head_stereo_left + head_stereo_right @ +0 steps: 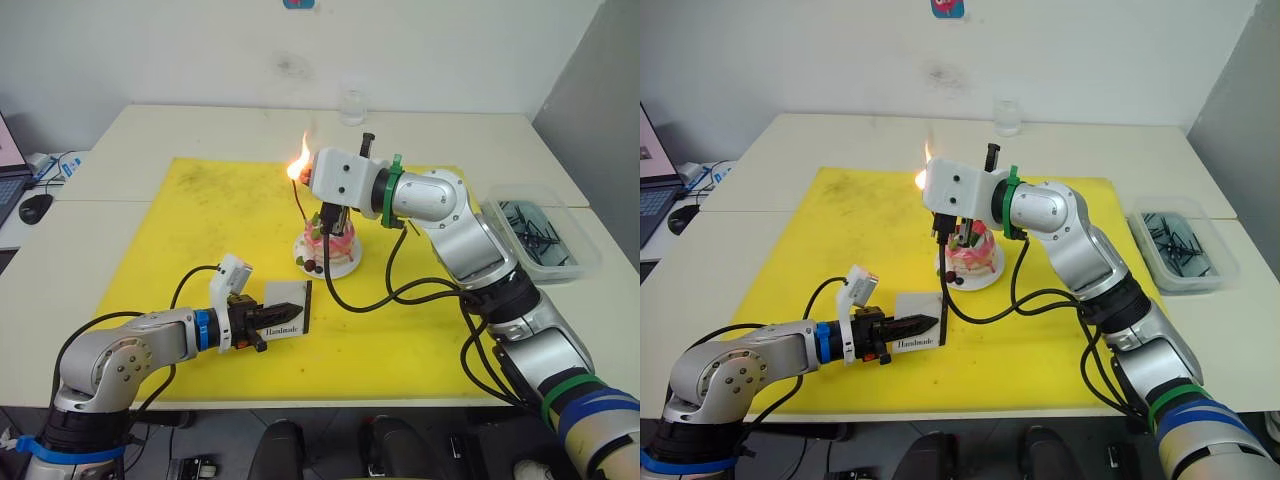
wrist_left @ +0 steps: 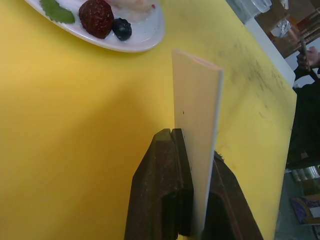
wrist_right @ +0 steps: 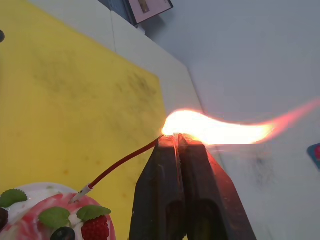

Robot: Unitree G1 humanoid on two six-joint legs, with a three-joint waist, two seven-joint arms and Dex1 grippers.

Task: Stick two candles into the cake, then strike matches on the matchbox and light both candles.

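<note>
My right pincer (image 3: 177, 142) is clamped on a burning match at a candle (image 3: 125, 161) tip, lighting it. The candle stands in the cake (image 1: 332, 245), mid-mat. Left pincer (image 2: 192, 150) grips the matchbox (image 1: 285, 308) upright near the mat's front edge, ready for the next strike.

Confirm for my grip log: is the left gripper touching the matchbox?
Touching. The left wrist view shows the left gripper with its fingers clamped on the matchbox edge, no gap.

Both arms are built of rounded silver-grey shells joined by black segments, with loose black cables looping alongside them. The left arm (image 1: 120, 360) wears a blue ring at the wrist and a small white camera block; the right arm (image 1: 450, 215) has a green ring, a white boxy wrist housing and green and blue bands lower down. Each ends in two dark, worn fingers (image 2: 165, 195).
</note>
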